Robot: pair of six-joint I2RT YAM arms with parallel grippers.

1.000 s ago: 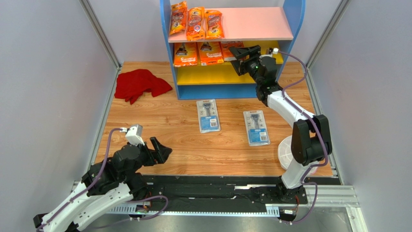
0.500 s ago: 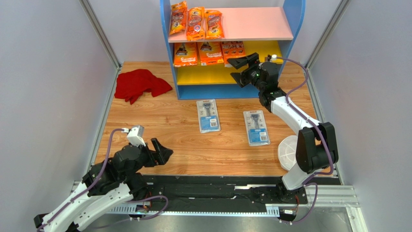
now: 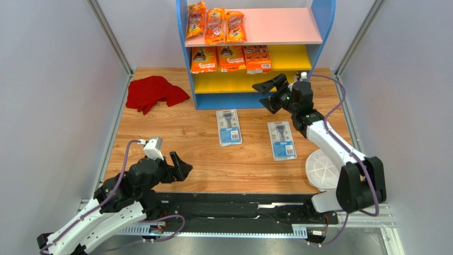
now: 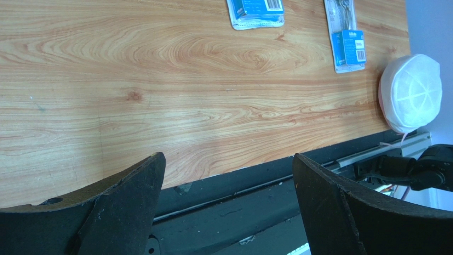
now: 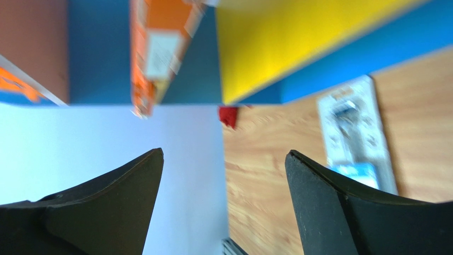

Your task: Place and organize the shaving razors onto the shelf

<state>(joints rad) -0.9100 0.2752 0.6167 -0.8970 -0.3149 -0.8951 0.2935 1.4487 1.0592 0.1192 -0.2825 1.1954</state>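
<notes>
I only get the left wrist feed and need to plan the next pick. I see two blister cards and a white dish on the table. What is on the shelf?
Observer: Three narrow orange bags lie on the pink top board of the shelf.
Operator: And below that?
Observer: Three orange cards sit side by side on the upper yellow board.
Operator: Is the right arm holding anything?
Observer: No. The right gripper hovers in front of the shelf, jaws apart with nothing between them.
</notes>
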